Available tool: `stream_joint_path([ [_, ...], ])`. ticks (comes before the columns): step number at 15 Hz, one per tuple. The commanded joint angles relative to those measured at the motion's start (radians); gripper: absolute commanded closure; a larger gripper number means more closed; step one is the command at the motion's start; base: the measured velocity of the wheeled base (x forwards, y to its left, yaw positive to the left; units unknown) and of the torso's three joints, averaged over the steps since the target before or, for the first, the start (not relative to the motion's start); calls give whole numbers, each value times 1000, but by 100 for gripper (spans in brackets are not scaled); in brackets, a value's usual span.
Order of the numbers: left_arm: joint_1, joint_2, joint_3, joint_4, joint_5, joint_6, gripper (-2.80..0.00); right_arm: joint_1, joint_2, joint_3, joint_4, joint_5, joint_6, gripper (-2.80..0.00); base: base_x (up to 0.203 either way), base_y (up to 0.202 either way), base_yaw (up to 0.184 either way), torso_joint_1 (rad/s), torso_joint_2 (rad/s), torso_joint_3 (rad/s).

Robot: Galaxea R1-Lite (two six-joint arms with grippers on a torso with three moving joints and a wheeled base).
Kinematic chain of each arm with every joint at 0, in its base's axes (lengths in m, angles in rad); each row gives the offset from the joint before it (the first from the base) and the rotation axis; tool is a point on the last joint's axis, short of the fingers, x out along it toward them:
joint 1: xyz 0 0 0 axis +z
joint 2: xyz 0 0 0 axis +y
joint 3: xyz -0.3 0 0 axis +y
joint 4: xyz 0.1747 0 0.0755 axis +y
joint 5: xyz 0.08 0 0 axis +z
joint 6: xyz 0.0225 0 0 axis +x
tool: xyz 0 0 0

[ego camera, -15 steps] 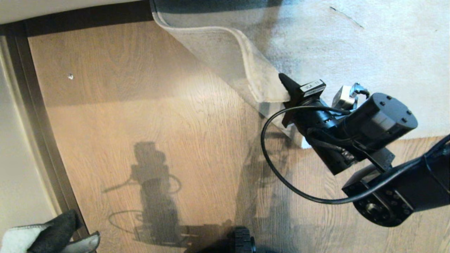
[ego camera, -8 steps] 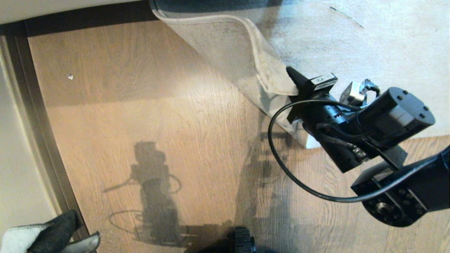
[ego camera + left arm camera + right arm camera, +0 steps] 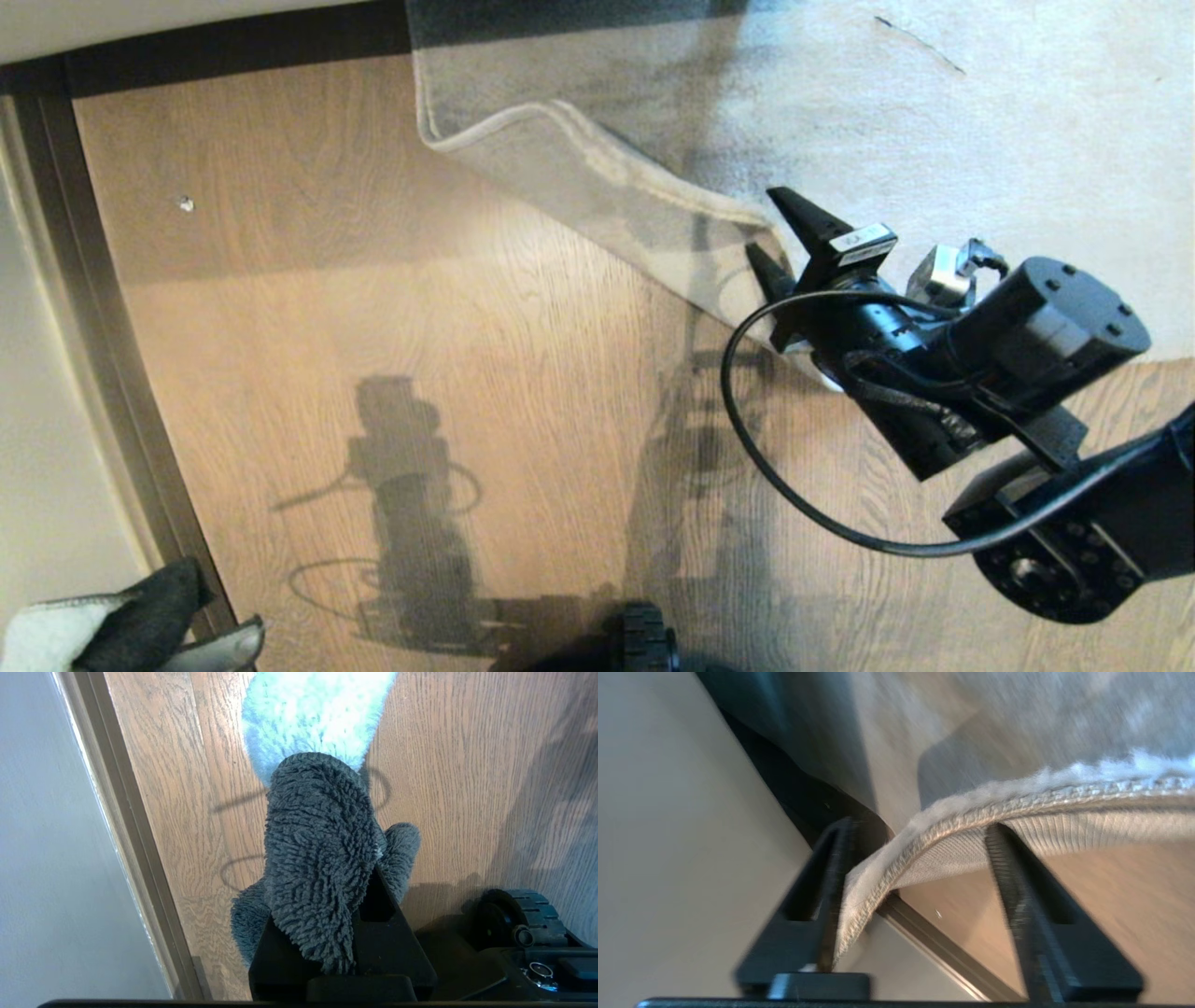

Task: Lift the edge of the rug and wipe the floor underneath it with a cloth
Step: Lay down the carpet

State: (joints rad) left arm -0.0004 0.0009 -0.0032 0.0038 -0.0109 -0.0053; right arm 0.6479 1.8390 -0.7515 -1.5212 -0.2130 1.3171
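My right gripper (image 3: 761, 222) is open at the rug edge (image 3: 560, 117), just above the light grey rug. In the right wrist view the bound border (image 3: 924, 835) arches loosely between the spread fingers (image 3: 1017, 882) and leans on one of them, unclamped, with its pale backing showing. The edge still humps off the wood floor (image 3: 373, 280). Low at the near left, my left gripper (image 3: 201, 644) is parked and shut on the cloth (image 3: 317, 835), whose dark grey pile hangs over the fingers and whose whitish part points away.
A dark skirting strip (image 3: 233, 47) and pale wall border the floor at the far and left sides. A small white speck (image 3: 187, 203) lies on the planks. The robot base wheel (image 3: 644, 644) is at the near edge.
My right gripper has opened and let go of the rug edge. The lifted flap has dropped and now lies lower and flatter, with less backing showing.
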Motion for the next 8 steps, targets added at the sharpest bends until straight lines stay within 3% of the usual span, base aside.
stream_joint_path([
  [1,0,-1,0,-1,0,-1,0,36,31,18,-45,0,6,-280,0,0,0,0,0,0],
  [8,0,-1,0,0,0,-1,0,179,60,87,-45,50,8,-280,0,0,0,0,0,0],
])
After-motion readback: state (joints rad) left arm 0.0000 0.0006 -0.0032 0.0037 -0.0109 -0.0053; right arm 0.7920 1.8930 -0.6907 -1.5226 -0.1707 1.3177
